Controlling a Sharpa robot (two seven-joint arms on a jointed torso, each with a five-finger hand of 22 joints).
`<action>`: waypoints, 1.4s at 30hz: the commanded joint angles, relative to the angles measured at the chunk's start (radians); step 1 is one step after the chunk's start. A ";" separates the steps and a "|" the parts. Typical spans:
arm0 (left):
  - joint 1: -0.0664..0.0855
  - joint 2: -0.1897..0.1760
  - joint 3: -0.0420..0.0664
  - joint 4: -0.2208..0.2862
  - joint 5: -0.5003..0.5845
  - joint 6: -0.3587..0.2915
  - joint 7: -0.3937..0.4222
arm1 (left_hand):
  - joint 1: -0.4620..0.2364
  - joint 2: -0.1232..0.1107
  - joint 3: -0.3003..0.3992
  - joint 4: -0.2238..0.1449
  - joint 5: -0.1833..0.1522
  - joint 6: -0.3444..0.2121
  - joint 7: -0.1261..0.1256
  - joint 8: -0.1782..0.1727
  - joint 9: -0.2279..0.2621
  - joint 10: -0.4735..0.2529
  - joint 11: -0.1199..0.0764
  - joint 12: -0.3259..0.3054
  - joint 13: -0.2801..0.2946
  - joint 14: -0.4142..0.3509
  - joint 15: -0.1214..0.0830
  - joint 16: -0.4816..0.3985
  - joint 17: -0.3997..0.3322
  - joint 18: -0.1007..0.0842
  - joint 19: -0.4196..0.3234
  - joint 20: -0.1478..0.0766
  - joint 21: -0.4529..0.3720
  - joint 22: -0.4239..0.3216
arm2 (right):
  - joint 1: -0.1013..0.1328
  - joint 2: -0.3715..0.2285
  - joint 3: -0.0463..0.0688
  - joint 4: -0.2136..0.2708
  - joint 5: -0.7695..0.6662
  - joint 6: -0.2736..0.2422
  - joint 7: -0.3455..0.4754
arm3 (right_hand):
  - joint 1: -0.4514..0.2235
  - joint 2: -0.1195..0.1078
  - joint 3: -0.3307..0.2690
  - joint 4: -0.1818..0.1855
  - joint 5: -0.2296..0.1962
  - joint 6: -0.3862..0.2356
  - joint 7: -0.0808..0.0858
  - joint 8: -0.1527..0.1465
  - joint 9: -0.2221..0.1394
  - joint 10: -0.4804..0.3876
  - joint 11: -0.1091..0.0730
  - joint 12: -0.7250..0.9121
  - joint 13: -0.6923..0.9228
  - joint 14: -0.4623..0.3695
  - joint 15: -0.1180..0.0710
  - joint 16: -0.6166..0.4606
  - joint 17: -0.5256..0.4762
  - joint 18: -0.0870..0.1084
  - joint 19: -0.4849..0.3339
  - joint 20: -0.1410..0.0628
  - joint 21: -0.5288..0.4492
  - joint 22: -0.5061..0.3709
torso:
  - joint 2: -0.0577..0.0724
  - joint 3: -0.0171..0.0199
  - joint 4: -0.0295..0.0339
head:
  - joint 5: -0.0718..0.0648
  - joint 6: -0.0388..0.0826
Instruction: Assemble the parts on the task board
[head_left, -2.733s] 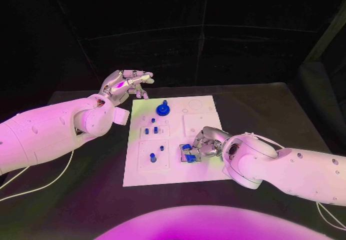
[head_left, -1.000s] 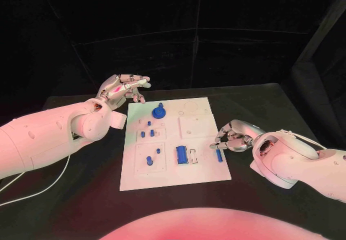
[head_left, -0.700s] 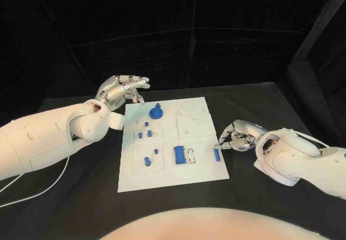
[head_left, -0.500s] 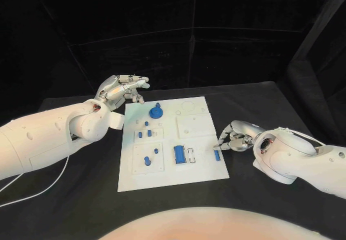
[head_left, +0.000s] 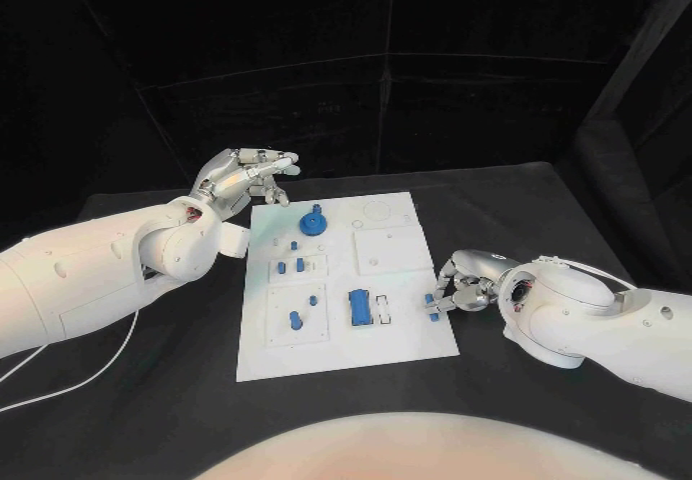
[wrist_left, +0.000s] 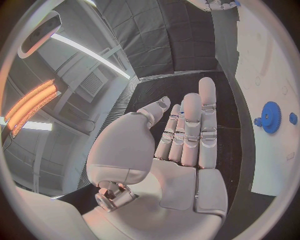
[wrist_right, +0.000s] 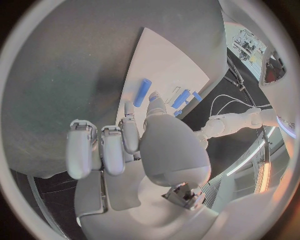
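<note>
The right robot hand (head_left: 464, 287) sits at the right edge of the board (head_left: 404, 345), low over the desk (head_left: 548, 215). Its fingers (head_left: 441, 282) are curled inward, with the tips close to a slim blue bar (head_left: 430, 307). The bar lies flat on the board just beside those tips. Whether the tips touch the bar cannot be told from the head view. In the right wrist view the bar (wrist_right: 142, 92) lies on the board (wrist_right: 169, 65) beyond the fingers (wrist_right: 103, 147), apart from them, and the right robot hand (wrist_right: 134, 150) holds nothing.

The left robot hand (head_left: 242, 175) hovers off the far left corner of the board. Its fingers are partly curled and spread, and it holds nothing. In the left wrist view the left robot hand (wrist_left: 181, 145) shows its fingers (wrist_left: 207, 117) extended side by side, with nothing between them and the thumb.

A blue gear (head_left: 316, 219) stands on the board near the left robot hand, on the side toward the right robot hand. The same gear (wrist_left: 270, 117) shows in the left wrist view, beside the fingertips but apart from them.

A blue block (head_left: 356, 307) lies flat on the board, beside the bar and farther from the right robot hand. Small blue pegs (head_left: 293, 267) stand in the board between the gear and the block. A blue pin (head_left: 293, 321) stands on the side of the block away from the right robot hand.
</note>
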 joint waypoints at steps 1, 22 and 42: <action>0.001 -0.001 0.001 0.001 0.004 0.015 0.005 | 0.001 -0.001 -0.007 0.000 0.005 -0.006 0.000 0.004 0.001 -0.009 -0.001 0.005 0.001 -0.006 0.001 0.003 -0.001 0.013 -0.005 0.003 -0.007 -0.001 | 0.000 0.001 0.000 0.001 -0.050 0.055 -0.037 | -0.005 -0.004 -0.007 -0.001 -0.006 0.010 0.001 -0.003 0.002 -0.007 -0.004 0.002 -0.117 0.073 0.001 -0.003 0.094 -0.010 -0.003 0.004 -0.003 0.011 | -0.001 -0.0004 0.0001 | -0.001 -0.001; 0.001 -0.003 0.001 0.002 0.004 0.017 0.004 | 0.001 -0.002 -0.009 0.000 0.005 -0.007 0.000 0.005 0.001 -0.011 0.000 0.007 0.001 -0.007 0.002 0.004 -0.002 0.013 -0.005 0.003 -0.007 -0.002 | -0.010 0.053 0.000 -0.004 -0.103 0.089 -0.055 | 0.080 0.013 0.017 -0.047 0.023 0.025 -0.006 -0.002 0.015 -0.009 -0.012 -0.007 -0.118 0.073 -0.007 -0.004 0.095 -0.010 -0.003 -0.003 -0.004 0.013 | 0.000 -0.0007 0.0005 | 0.001 -0.004; 0.001 -0.004 0.001 0.003 0.004 0.017 0.003 | 0.001 -0.002 -0.009 0.000 0.005 -0.007 0.000 0.005 0.001 -0.011 0.000 0.007 0.001 -0.007 0.002 0.004 -0.002 0.013 -0.005 0.003 -0.007 -0.002 | -0.012 0.092 0.000 -0.015 -0.169 0.109 -0.098 | 0.249 0.065 0.153 -0.154 0.043 0.036 -0.004 -0.029 0.013 -0.024 -0.014 -0.029 -0.126 0.073 -0.012 -0.003 0.099 -0.011 -0.001 -0.012 -0.003 0.018 | -0.001 -0.0001 0.0006 | 0.010 -0.008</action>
